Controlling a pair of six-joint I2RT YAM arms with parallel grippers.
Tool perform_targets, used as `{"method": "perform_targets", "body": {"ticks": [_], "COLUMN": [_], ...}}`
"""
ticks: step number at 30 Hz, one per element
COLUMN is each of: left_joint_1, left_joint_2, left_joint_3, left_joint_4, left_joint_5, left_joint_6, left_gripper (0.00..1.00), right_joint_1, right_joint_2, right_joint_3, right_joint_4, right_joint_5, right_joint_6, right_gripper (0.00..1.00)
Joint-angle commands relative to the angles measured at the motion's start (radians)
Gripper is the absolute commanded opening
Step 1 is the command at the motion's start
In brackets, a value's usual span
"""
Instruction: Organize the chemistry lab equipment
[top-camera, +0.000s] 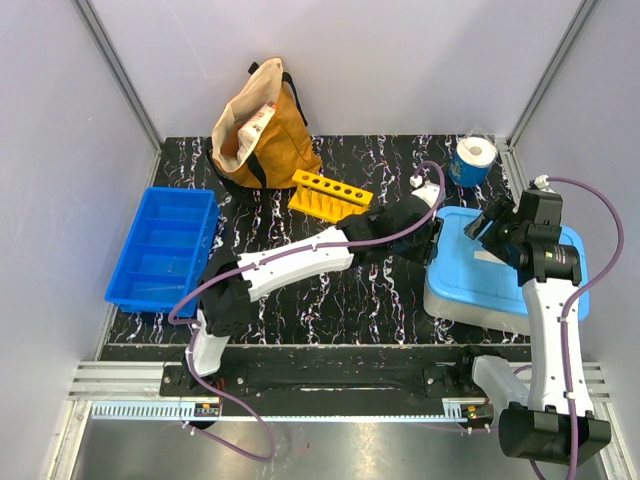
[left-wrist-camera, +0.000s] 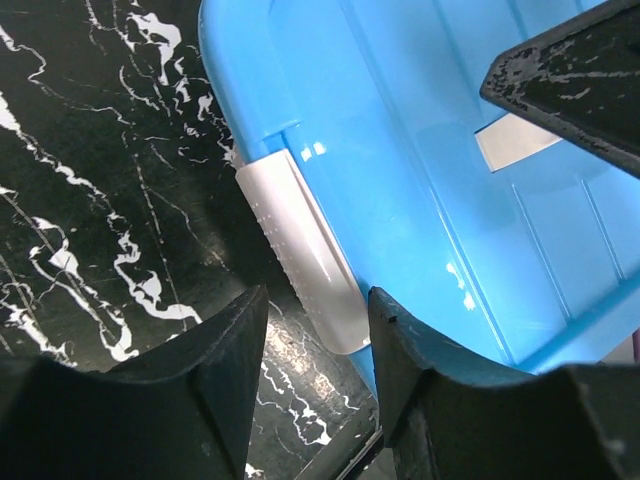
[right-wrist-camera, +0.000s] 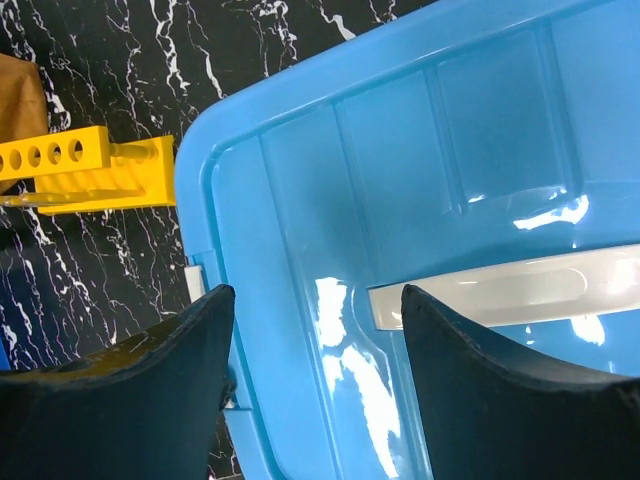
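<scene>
The chemistry lab equipment is in view. A light-blue lidded box (top-camera: 470, 285) sits at the right of the table. My left gripper (top-camera: 432, 232) is at the box's left side, well above the table. In the left wrist view it (left-wrist-camera: 315, 300) is open, and the tip of the white side latch (left-wrist-camera: 300, 250) lies between its fingertips, while its right finger overlaps the lid's edge (left-wrist-camera: 400, 150). My right gripper (top-camera: 482, 228) hangs open above the lid (right-wrist-camera: 400, 150). The lid's white handle (right-wrist-camera: 500, 290) runs beside its right finger.
A yellow rack with holes (top-camera: 330, 195) lies behind the left arm. A tan fabric bag (top-camera: 255, 130) stands at the back and a blue divided tray (top-camera: 165, 245) at the left. A blue-wrapped paper roll (top-camera: 473, 158) stands in the back right corner.
</scene>
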Motion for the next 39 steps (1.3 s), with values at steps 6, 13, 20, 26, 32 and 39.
{"method": "perform_targets", "body": {"ticks": [6,13,20,26,32,39], "left_joint_1": [0.006,0.006,0.103,0.176,0.203,0.203], "left_joint_2": [-0.104,-0.305,-0.412,-0.483,-0.518,-0.489], "left_joint_3": [-0.06,-0.19,-0.293,-0.405,-0.469,-0.471], "left_joint_4": [-0.022,0.193,0.173,0.165,0.17,0.171], "left_joint_5": [-0.055,0.1,0.16,0.225,0.249,0.272], "left_joint_6": [0.061,0.075,0.028,0.025,0.081,0.091], "left_gripper": [0.56,0.65,0.64,0.64,0.64,0.64], "right_joint_1": [0.007,0.007,0.001,-0.082,-0.281,-0.377], "right_joint_2": [0.014,0.075,0.219,0.29,0.266,0.238], "right_joint_3": [0.021,0.002,0.287,0.294,0.188,0.096], "right_joint_4": [0.011,0.068,-0.084,-0.087,0.016,0.148], "right_joint_5": [-0.057,-0.128,0.497,0.666,0.578,0.518], "right_joint_6": [-0.001,0.011,-0.09,-0.223,-0.297,-0.439], "right_gripper": [0.71,0.66,0.65,0.5,0.36,0.27]}}
